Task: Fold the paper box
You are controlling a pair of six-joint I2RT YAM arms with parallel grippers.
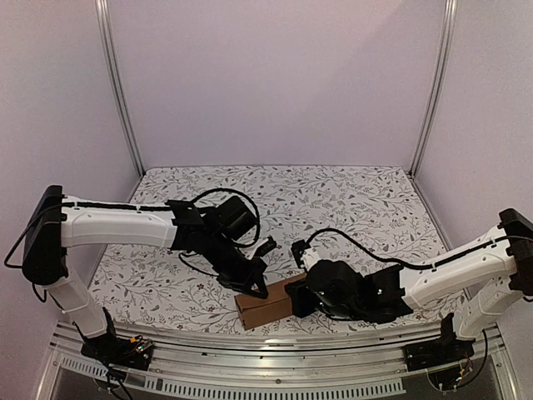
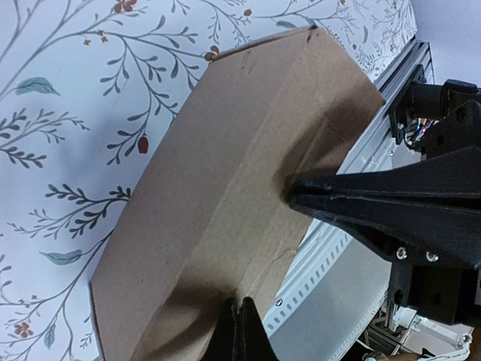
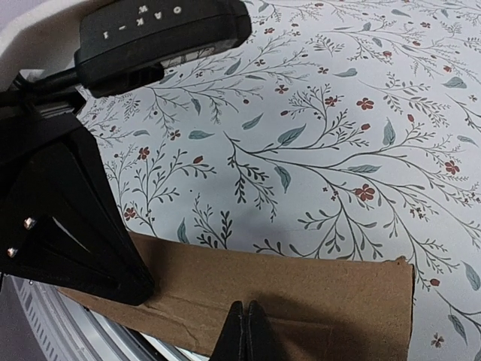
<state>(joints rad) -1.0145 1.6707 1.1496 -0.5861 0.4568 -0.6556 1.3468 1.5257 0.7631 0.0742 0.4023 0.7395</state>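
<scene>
Left hand [image 2: 239, 325] fingers together; right hand [image 3: 245, 331] fingers together, both pressing slim brown corrugated paper box [image 1: 263, 305].

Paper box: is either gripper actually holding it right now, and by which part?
Neither clearly holds it. Both the left gripper and the right gripper are shut, fingertips together, pressing against the paper box at its surface; no cardboard shows between the fingers.
</scene>
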